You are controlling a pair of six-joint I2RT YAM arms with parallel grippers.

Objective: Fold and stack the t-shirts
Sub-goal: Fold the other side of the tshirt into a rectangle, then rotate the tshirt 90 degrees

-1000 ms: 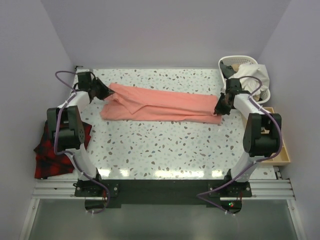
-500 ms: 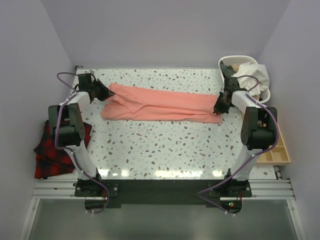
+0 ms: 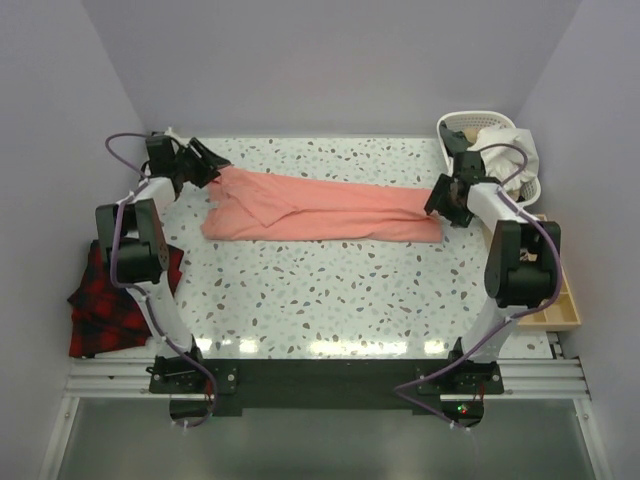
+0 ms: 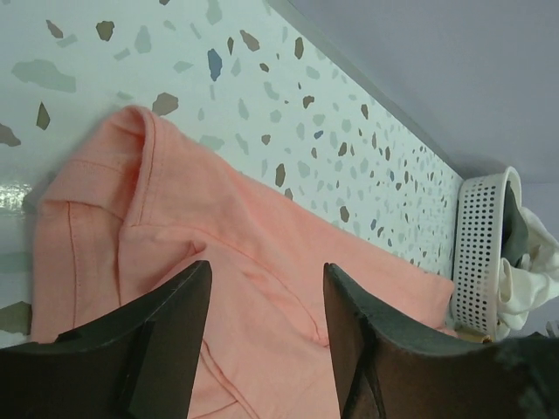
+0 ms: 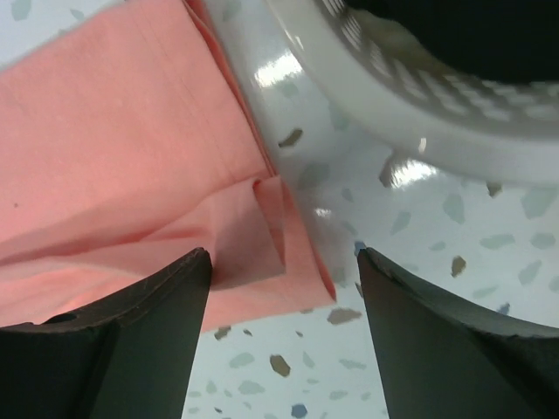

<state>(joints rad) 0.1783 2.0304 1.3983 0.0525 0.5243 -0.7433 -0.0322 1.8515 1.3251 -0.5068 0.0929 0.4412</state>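
Looking from the top view: the salmon-pink t-shirt point(image 3: 320, 208) lies as a long folded band across the far half of the speckled table point(image 3: 330, 290). The left gripper point(image 3: 212, 168) is at its left end and the right gripper point(image 3: 443, 203) at its right end. Open tabletop runs between shirt and arm bases. A white laundry basket point(image 3: 455, 125) crowds the far right corner, a plaid cloth point(image 3: 100, 300) hangs off the left edge, and a wooden tray point(image 3: 565, 305) sits by the right edge.

Left wrist: fingers point(image 4: 166, 332) spread, pinching nothing, t-shirt point(image 4: 175, 201) seamed end between them, far table point(image 4: 105, 61) edge close.

Right wrist: fingers point(image 5: 148, 323) spread, pinching nothing, over the t-shirt point(image 5: 113, 148) folded corner, laundry basket point(image 5: 410, 87) wall just beside.
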